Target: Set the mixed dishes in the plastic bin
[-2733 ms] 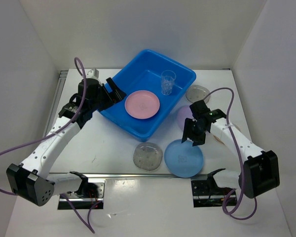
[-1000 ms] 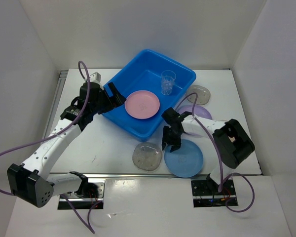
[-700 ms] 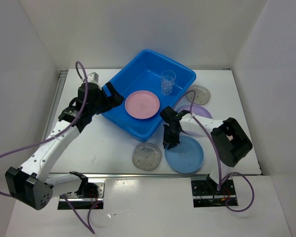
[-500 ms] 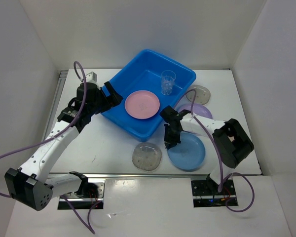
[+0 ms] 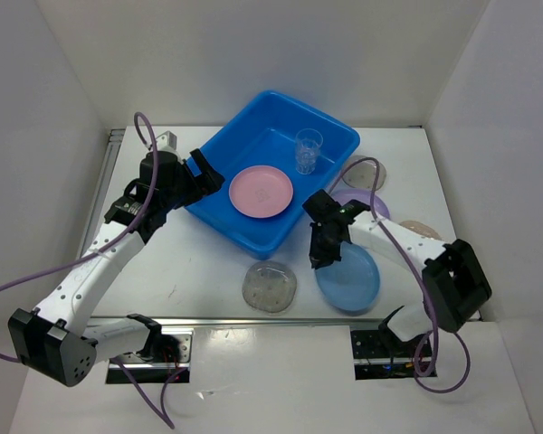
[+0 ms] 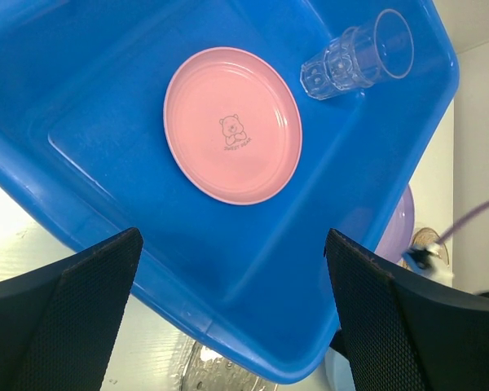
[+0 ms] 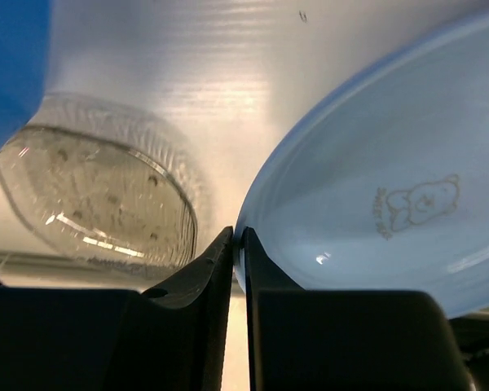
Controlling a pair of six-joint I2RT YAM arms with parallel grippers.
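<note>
The blue plastic bin [image 5: 253, 122] [image 6: 367, 204] sits at mid table with a pink plate [image 5: 261, 191] [image 6: 232, 124] and a clear ribbed cup [image 5: 308, 149] [image 6: 357, 54] inside it. My right gripper [image 5: 321, 258] [image 7: 238, 244] is shut on the left rim of the light blue plate [image 5: 348, 278] [image 7: 383, 204], which is tilted up off the table. A speckled translucent plate [image 5: 270, 285] [image 7: 98, 195] lies just left of it. A lavender plate [image 5: 366, 203] lies behind the right arm. My left gripper [image 5: 208, 172] [image 6: 228, 309] hangs wide open over the bin's left rim, holding nothing.
Another clear speckled plate [image 5: 364, 172] lies right of the bin, and a tan speckled one [image 5: 421, 228] sits further right, partly behind the right arm. White enclosure walls close in the table on three sides.
My right gripper closed on the blue plate's left rim and lifted that edge, tilting the plate and carrying it slightly right. The left arm stayed still.
</note>
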